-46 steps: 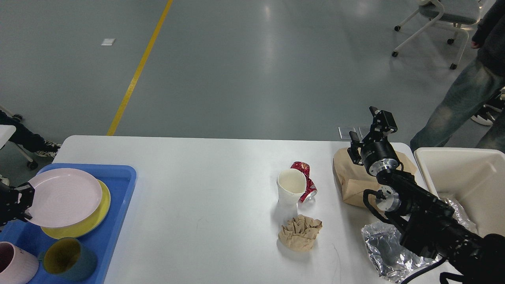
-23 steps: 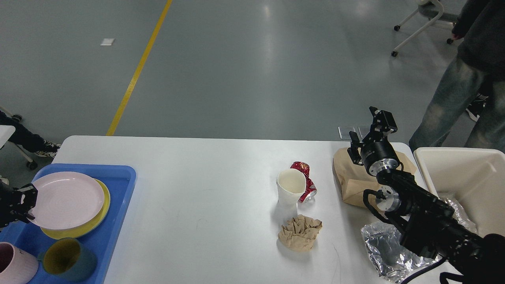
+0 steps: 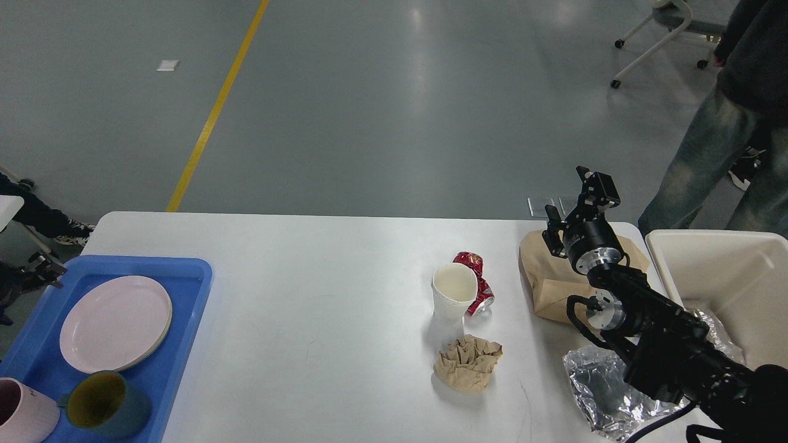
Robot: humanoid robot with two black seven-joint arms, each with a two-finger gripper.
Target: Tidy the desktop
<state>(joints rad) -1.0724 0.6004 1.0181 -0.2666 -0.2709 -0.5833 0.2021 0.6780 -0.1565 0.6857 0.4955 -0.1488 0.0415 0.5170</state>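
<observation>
One smooth white desktop [image 3: 320, 277] — crumpled brown paper [image 3: 468, 363]; creased foil [image 3: 606, 394]

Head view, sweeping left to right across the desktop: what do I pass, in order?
Blue tray holding the pink plate → white paper cup → brown paper bag → cream bin at the right edge.

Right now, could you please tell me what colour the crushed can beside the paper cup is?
The crushed can is red with silver ends, seen in the head view.
</observation>
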